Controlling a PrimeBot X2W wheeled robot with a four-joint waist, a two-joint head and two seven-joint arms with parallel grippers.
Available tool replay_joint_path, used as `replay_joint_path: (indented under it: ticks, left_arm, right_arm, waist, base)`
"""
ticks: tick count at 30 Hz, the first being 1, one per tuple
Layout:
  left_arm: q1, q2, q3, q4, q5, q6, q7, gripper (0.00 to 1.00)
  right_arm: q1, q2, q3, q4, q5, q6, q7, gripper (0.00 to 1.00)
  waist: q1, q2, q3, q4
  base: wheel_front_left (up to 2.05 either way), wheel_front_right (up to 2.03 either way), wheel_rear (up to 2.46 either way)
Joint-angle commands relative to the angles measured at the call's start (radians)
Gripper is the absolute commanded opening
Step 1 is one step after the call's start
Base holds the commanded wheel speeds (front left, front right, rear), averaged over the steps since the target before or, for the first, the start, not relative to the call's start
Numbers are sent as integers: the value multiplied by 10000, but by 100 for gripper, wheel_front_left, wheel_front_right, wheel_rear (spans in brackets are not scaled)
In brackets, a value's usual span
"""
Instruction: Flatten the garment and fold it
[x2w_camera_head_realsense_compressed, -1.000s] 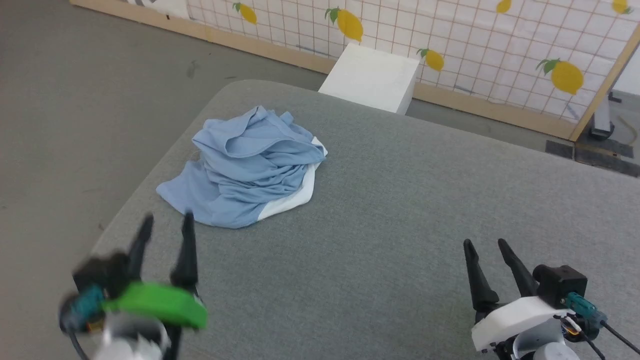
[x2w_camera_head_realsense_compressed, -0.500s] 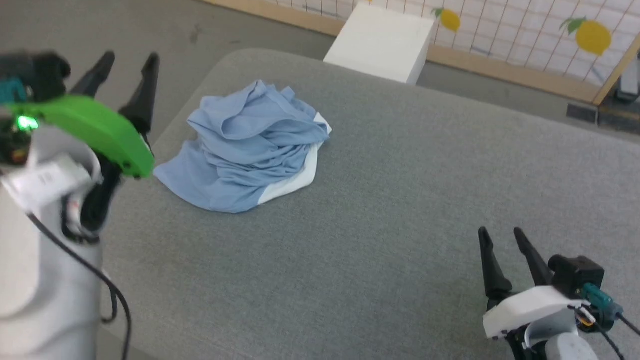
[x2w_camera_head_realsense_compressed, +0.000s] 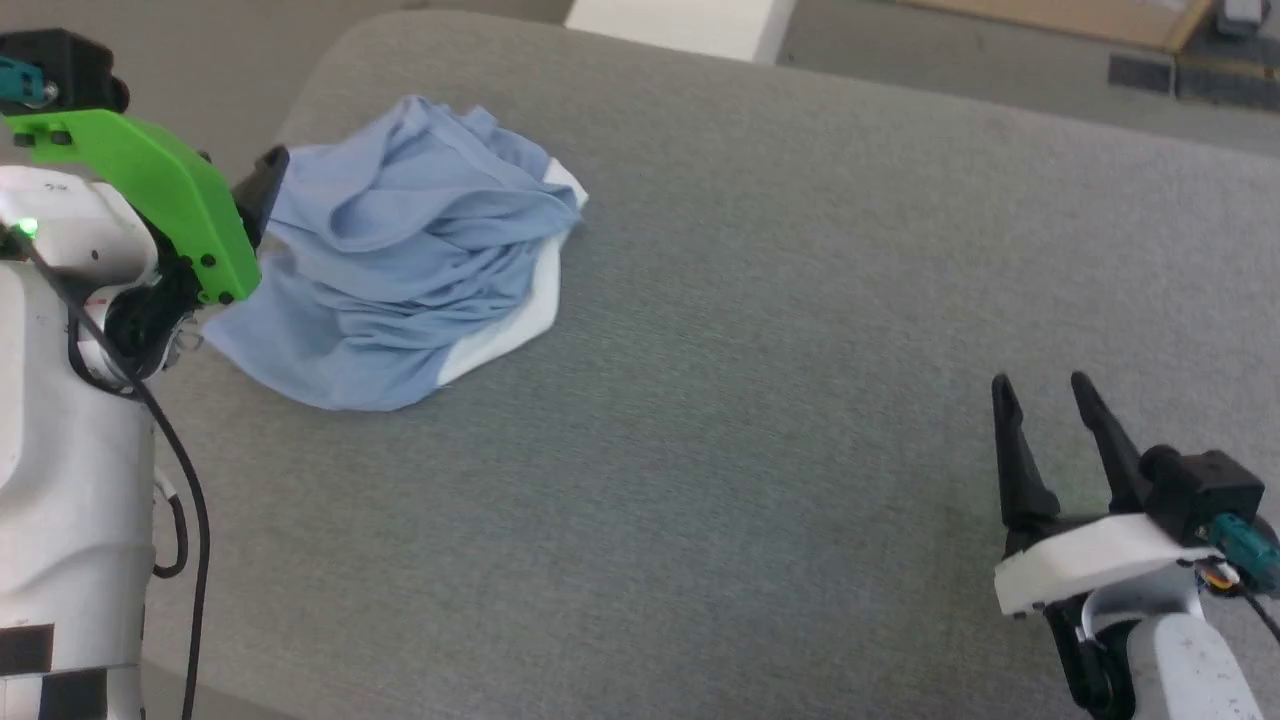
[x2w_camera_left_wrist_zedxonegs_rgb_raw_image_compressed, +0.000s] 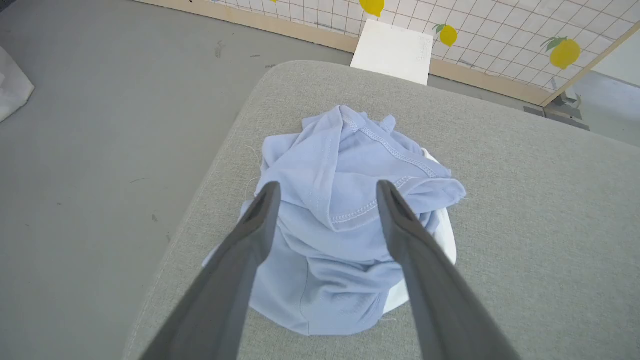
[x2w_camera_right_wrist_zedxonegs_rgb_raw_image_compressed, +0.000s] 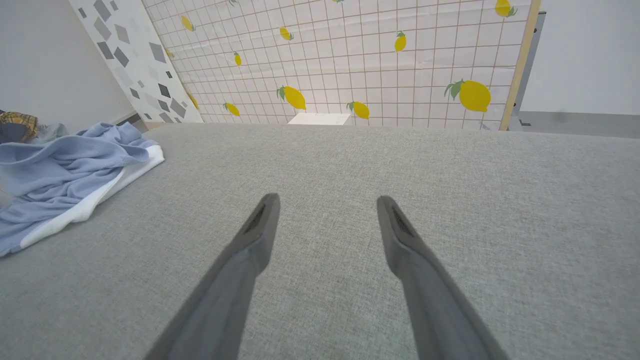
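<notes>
Bench (x2w_camera_head_realsense_compressed: 760, 450) holds the garment (x2w_camera_head_realsense_compressed: 400, 250), crumpled at upper left of my head view. My left end effector (x2w_camera_left_wrist_zedxonegs_rgb_raw_image_compressed: 327, 184) hovers beside it, fingers spread; right end effector (x2w_camera_head_realsense_compressed: 1040, 380) likewise, lower right. I'd pinch one edge layer, not the heap.

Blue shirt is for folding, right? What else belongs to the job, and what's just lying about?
For the job: garment, left gripper, right gripper, grey padded surface.
Just lying about: white block, lemon-print screen.

garment (x2w_camera_head_realsense_compressed: 400, 255) | light blue, white edge showing (crumpled heap) | near corner of grey padded surface (x2w_camera_head_realsense_compressed: 760, 420)
</notes>
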Motion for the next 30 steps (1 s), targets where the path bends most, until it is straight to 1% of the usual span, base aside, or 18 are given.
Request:
replay_joint_path:
  ticks: [1, 4, 8, 9, 11, 16, 20, 21, 24, 30]
  left_arm:
    - [-179, 63, -42, 236, -16, 91, 195, 100]
    - [-230, 23, 4, 693, -126, 291, 501, 100]
    - [-250, -168, 192, 1264, -488, 707, 1116, 100]
    - [-264, -406, 521, 1566, -884, 1232, 1537, 100]
    - [-261, -467, 627, 1682, -937, 1484, 1568, 100]
    - [-307, -601, 763, 2005, -1016, 1827, 1476, 100]
    - [-331, -583, 731, 2292, -986, 1946, 1510, 100]
    - [-396, -580, 678, 2414, -1012, 1866, 1512, 0]
    - [-404, -544, 643, 2517, -1096, 1656, 1513, 0]
    - [-394, -262, 711, 2572, -1095, 1471, 1242, 0]
  right_arm:
    - [-244, -3, 44, -223, -91, -15, 72, 100]
    - [-340, -3, 112, -576, -174, -15, 189, 100]
    - [-411, -3, 183, -1007, -309, -15, 371, 100]
    - [-375, -3, 154, -1351, -424, -15, 542, 100]
    - [-362, -3, 106, -1536, -479, -15, 642, 100]
    - [-325, -3, 75, -1844, -550, -15, 804, 100]
    - [-345, -3, 91, -2025, -562, -15, 887, 100]
    - [-375, -3, 80, -2093, -567, -15, 921, 100]
    - [-404, -3, 74, -2062, -562, -15, 923, 100]
    - [-360, -3, 191, -1786, -392, -15, 787, 100]
  waist:
    - [0, 0, 624, -556]
    - [0, 0, 894, -747]
    - [0, 0, 1217, -1033]
    - [0, 0, 1455, -1244]
    - [0, 0, 1627, -1364]
    - [0, 0, 1909, -1562]
    - [0, 0, 2018, -1693]
    - [0, 0, 2050, -1735]
    - [0, 0, 1984, -1735]
    - [0, 0, 1463, -1743]
  base:
    - [0, 0, 0]
    - [0, 0, 0]
    - [0, 0, 0]
    - [0, 0, 0]
    - [0, 0, 0]
    - [0, 0, 0]
    - [0, 0, 0]
    - [0, 0, 0]
    - [0, 0, 0]
    - [0, 0, 0]
